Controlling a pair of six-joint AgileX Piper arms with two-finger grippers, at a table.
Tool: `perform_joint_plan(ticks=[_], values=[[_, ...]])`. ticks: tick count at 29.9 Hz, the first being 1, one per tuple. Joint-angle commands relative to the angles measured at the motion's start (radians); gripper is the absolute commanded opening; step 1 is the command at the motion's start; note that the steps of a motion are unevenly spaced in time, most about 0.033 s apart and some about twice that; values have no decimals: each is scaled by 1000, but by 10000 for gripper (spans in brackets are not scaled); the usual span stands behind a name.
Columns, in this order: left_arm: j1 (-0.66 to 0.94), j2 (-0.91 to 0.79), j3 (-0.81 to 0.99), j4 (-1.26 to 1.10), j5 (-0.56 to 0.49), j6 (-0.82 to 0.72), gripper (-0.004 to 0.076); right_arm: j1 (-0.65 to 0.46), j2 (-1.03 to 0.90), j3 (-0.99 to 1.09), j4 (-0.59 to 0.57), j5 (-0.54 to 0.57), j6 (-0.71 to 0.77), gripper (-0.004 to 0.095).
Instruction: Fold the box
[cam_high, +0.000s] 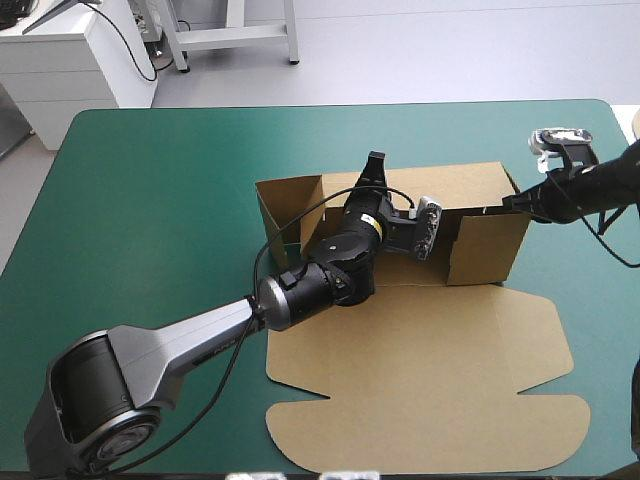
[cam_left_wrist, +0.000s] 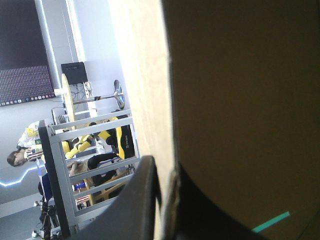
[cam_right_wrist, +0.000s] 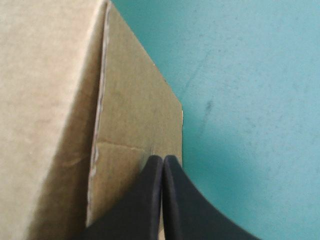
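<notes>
Box (cam_high: 470, 250): brown board, part-formed, on the teal-green cover (cam_high: 150, 200). The cover shows bare all round the box and widest to its left.
Box, far part: stands with a panel across its top and its near side open. The far wall, both end walls and the right stretch of the near wall are upright. The middle of the near side is open, partly hidden behind the left arm.
Lid (cam_high: 420, 360): flat on the cover on the box's near side, with a rounded flap along its nearest edge.
Left gripper (cam_high: 375, 162): at the near edge of the box's top panel, about mid-length. The arm reaches it across the lid's left corner and over the box.
Left gripper, state: pinching the top panel. In the wrist view the board's (cam_left_wrist: 145, 75) pale cut edge runs up between the gripper's (cam_left_wrist: 167, 169) two black fingers (cam_left_wrist: 142, 200), one on each face.
Right gripper (cam_high: 508, 204): at the top of the box's right end, touching its near corner.
Right gripper, state: fingers pressed together into one point (cam_right_wrist: 163, 159). The tips lie over a brown panel (cam_right_wrist: 135, 110) just inside its free edge, with the cover (cam_right_wrist: 240, 75) beyond that edge. Cannot tell whether any board is caught between them.
</notes>
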Motion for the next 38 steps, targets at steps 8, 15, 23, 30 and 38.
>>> perform_joint_plan(ticks=[8,15,23,30,38], values=[[-21,-16,-1,-79,-27,-5,-8,-9,-192,298,255,-320,-255,-15],[-21,-16,-1,-79,-31,-6,-8,-9,-249,391,309,-409,-403,-15],[-21,-16,-1,-79,-32,-8,-8,-9,-251,389,162,-320,-403,218],[-21,-16,-1,-81,-29,-8,-8,-9,-251,378,128,-282,-445,380],[-21,-16,-1,-81,-29,-8,-8,-9,-251,378,128,-248,-504,381]])
